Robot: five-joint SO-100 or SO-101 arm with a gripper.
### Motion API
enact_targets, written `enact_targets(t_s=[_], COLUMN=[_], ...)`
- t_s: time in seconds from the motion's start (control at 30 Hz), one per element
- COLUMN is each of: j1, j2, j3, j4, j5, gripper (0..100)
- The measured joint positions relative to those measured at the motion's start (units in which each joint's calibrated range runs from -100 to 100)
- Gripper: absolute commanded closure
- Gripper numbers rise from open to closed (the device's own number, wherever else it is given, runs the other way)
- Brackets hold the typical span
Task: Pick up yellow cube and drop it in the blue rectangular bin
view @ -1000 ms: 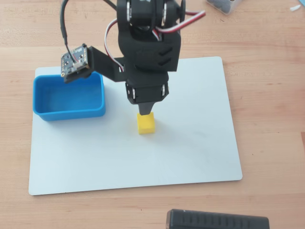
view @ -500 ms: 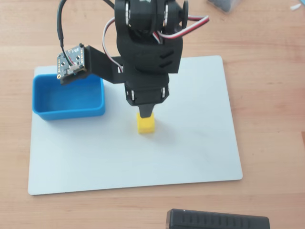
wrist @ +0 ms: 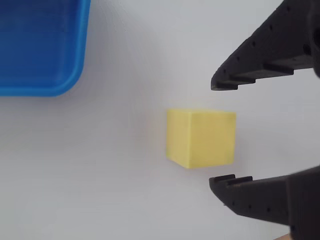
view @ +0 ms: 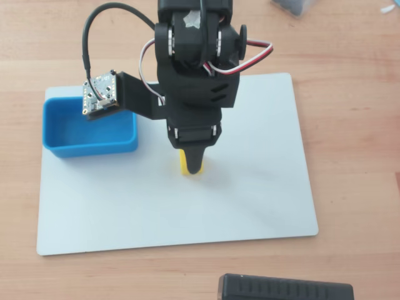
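The yellow cube [wrist: 201,138] rests on the white board, and in the overhead view [view: 185,164] it shows only partly under the arm. My gripper [wrist: 222,132] is open, its two black fingertips [wrist: 231,82] standing above and below the cube's right part in the wrist view, not touching it. In the overhead view the gripper [view: 192,164] points down over the cube. The blue rectangular bin [view: 59,149] stands empty at the board's left, and its corner shows at the top left of the wrist view [wrist: 65,85].
A white board [view: 250,187] lies on the wooden table [view: 350,125]. A black object [view: 284,289] sits at the bottom edge and a dark thing [view: 294,5] at the top right. The wrist camera board [view: 100,94] hangs over the bin's far wall.
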Motion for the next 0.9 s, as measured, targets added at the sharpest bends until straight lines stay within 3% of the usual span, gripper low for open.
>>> enact_targets(t_s=[0.37, 0.53, 0.73, 0.9], j1=[0.0, 0.0, 0.0, -0.9], j2=[6.1, 9.0, 10.2, 10.2], j3=[-4.3, -5.0, -6.0, -7.3], j4=[0.0, 0.0, -0.2, 0.0], j5=[0.0, 0.0, 0.0, 0.0], gripper=[80, 84, 96, 97])
